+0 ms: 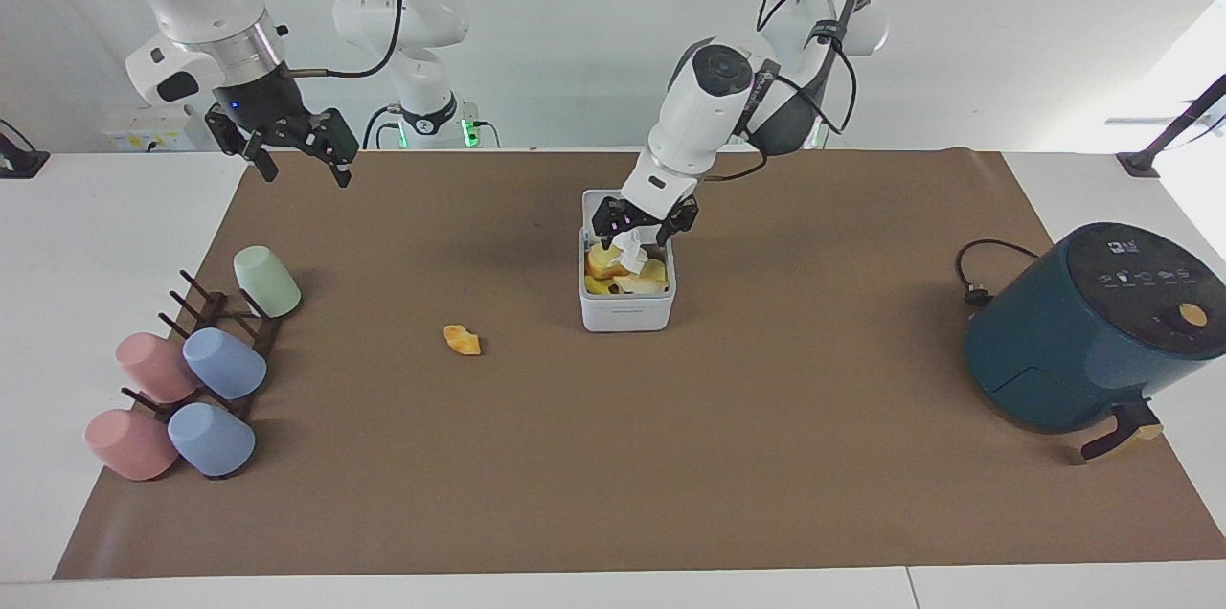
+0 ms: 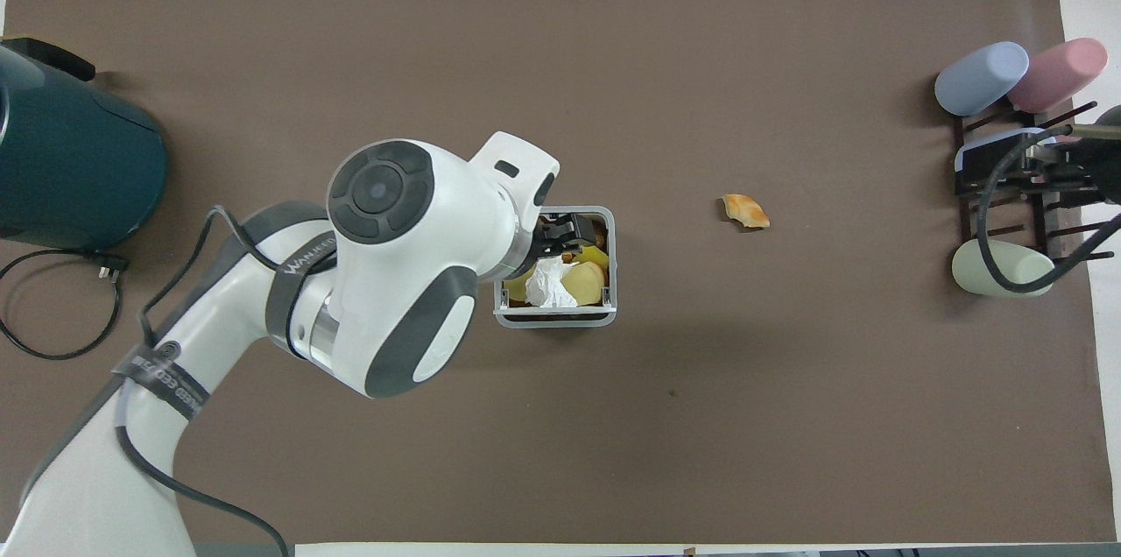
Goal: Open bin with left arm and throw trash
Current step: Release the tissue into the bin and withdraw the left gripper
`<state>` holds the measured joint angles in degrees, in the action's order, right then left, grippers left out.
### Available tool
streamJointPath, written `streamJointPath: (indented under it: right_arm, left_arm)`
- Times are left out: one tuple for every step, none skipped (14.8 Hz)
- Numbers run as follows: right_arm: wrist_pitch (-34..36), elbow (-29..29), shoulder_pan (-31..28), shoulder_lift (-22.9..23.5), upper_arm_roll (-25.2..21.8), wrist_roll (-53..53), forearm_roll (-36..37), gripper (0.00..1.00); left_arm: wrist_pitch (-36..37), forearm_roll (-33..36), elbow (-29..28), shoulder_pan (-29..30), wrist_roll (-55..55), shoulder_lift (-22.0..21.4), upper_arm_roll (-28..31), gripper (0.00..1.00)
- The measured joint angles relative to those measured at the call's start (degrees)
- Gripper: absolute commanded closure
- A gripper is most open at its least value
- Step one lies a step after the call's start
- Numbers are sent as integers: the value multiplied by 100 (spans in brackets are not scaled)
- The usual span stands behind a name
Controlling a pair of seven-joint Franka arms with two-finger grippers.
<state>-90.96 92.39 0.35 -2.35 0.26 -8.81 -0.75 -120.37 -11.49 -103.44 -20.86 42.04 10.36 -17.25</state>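
The bin [image 1: 627,288] sat mid-mat, lid up, holding a tissue [image 1: 629,251] and yellow scraps [image 1: 601,262]; its label was unreadable. Left gripper [image 1: 644,228] hung over it, jaws apart, empty. Peel [image 1: 462,339] lay on the mat. Right gripper [image 1: 292,149] waited, jaws apart.

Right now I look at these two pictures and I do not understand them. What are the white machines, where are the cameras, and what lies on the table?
They are two robot arms, each ending in a two-finger pincer. One picture faces the robots from across the table; the other looks down from above them. On the brown mat stands a small white bin, its lid up, with yellow scraps and a white tissue inside. The left pincer hangs open just over the bin, holding nothing. One orange scrap lies on the mat, toward the right arm's end. The right pincer waits open, raised near the cup rack. A dark teal air fryer stands at the left arm's end.
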Motion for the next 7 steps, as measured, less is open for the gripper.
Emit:
streamJointPath:
  right_arm:
    - [0,-1,0,2,-12,5,0,0]
    - [0,-1,0,6,-16,17,0,0]
    - [0,-1,3,11,-16,32,0,0]
    - [0,-1,7,15,-13,52,0,0]
    - [0,-1,13,19,-5,109,0,0]
    - [0,-1,23,20,0,163,1,0]
    - [0,-1,32,20,7,186,2,0]
  left_arm:
    - [249,29,216,168,-43,-23,12,0]
    - [514,97,441,349,-75,-56,20,0]
    - [765,191,640,525,-105,-98,28,0]
    - [983,322,793,709,-157,-154,35,0]
    - [1182,449,895,916,-279,-237,41,0]
    - [1395,528,946,1146,-539,-341,46,0]
    - [1623,565,959,1415,-928,-460,52,0]
